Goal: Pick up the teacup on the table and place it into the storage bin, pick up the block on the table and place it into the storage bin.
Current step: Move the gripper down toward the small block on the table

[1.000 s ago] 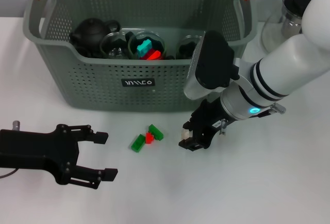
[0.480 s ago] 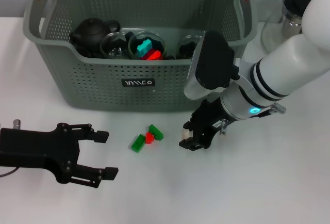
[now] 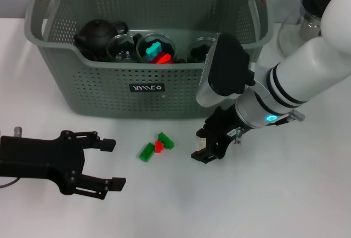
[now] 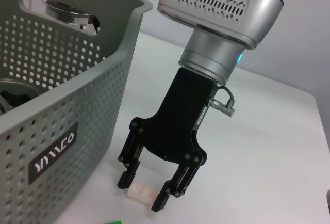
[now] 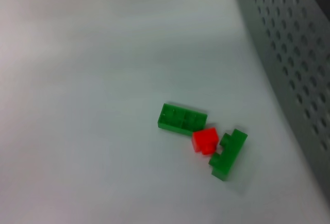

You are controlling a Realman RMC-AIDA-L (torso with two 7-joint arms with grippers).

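Head view showing the storage bin (image 3: 143,79) standing at the back of the white worktop (image 3: 285,194), grey-green and perforated, orange handle ends cut off by the upper edge. Holding a black teapot (image 3: 97,34) towards the robot's left, glass cups (image 3: 122,49) beside it, one cup (image 3: 157,49) carrying a teal and a red block, and a further dark item nearer the right arm, partly hidden by the arm's housing and too obscured to identify. Lying on the worktop just in front of the bin: a small cluster of blocks (image 3: 157,146), two green pieces flanking a red one, seen touching in the right wrist view as green block (image 5: 181,118), red block (image 5: 205,141) and second green block (image 5: 228,154). Hanging low beside that cluster, the right gripper (image 3: 204,146), fingers spread and straddling a small white block (image 4: 143,193), best seen from the left wrist; whether the fingertips are touching it cannot be told. Resting over the worktop near the front left corner, the left gripper (image 3: 109,164), jaws spread wide and holding nothing. Standing behind the right arm, a glass vessel with a dark lid (image 3: 307,16), largely hidden by the white forearm. No teacup identifiable on the worktop itself.
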